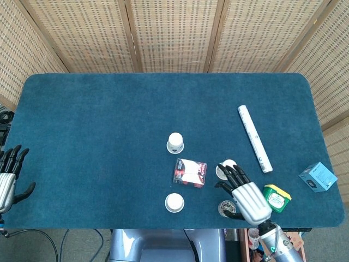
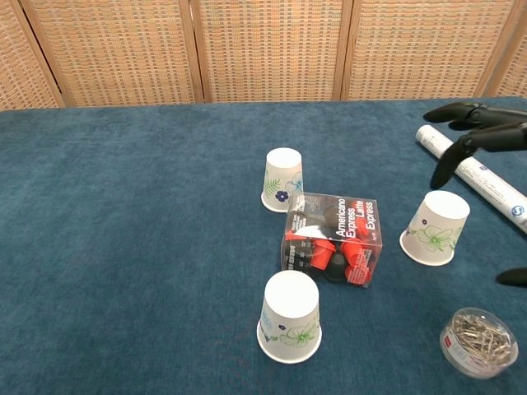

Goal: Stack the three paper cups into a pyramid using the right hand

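Observation:
Three white paper cups with flower prints stand upside down on the blue table. The far one (image 1: 175, 143) (image 2: 282, 180) and the near one (image 1: 174, 202) (image 2: 290, 317) stand free. My right hand (image 1: 246, 194) (image 2: 494, 132) hovers open, fingers spread, over the right cup (image 1: 225, 168) (image 2: 435, 228), and its fingertips hide part of that cup in the head view. It holds nothing. My left hand (image 1: 8, 178) is open at the table's front left edge, far from the cups.
A clear box of red capsules (image 1: 190, 172) (image 2: 333, 238) lies between the cups. A jar of paper clips (image 1: 224, 209) (image 2: 478, 341) sits under my right hand. A white roll (image 1: 254, 138) (image 2: 469, 174), a green tape measure (image 1: 277, 198) and a blue box (image 1: 318, 177) lie to the right.

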Robot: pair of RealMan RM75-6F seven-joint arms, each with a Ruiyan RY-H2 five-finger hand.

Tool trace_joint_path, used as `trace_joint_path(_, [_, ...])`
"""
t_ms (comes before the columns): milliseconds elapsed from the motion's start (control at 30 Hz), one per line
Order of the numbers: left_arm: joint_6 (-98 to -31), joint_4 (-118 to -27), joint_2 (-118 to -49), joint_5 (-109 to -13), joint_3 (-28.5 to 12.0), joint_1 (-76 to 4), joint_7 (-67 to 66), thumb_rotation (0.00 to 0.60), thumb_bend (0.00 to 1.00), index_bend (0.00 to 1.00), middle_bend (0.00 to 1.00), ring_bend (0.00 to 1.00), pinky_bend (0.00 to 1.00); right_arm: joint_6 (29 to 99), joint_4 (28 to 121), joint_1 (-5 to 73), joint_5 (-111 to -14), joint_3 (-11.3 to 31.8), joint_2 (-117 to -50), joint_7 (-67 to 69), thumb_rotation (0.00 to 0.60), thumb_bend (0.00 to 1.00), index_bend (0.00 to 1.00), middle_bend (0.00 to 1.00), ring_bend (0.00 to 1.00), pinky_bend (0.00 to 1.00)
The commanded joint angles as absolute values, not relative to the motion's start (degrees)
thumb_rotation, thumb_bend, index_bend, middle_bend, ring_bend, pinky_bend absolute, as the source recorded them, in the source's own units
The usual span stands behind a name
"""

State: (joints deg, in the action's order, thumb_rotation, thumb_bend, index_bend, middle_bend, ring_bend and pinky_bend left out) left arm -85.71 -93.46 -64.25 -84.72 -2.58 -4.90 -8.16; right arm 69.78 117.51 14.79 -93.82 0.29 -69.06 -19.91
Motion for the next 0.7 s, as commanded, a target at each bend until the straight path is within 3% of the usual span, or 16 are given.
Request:
trace_joint_path(33, [-85.65,-93.48,-64.29,-84.75,-2.56,-4.93,-8.27,0.600,0.31,0.00,0.00,0.00,0.00,67.79,118.40,16.16,-93.15,0.35,-72.11,-22.55,0.600,0.02,0.36,0.00,0.00,0.00])
trace_joint_path(333, [-85.46,-93.31,-64.42,-84.65,-2.59,-5.02,-8.49,0.600,0.31,0.00,0.00,0.00,0.00,64.67,117.59,19.47,-89.62,2.78,-76.52,-23.75,0.600,0.02,0.36,0.00,0.00,0.00])
trace_joint_path(700, [-84.70,-93.06,-64.67,-84.14,-2.71,-5.36,-8.80,0.600,0.31,0.00,0.00,0.00,0.00,63.39,117.39,21.06,-87.20,2.73,-78.51,-23.47,0.600,0.02,0.38,0.00,0.00,0.00])
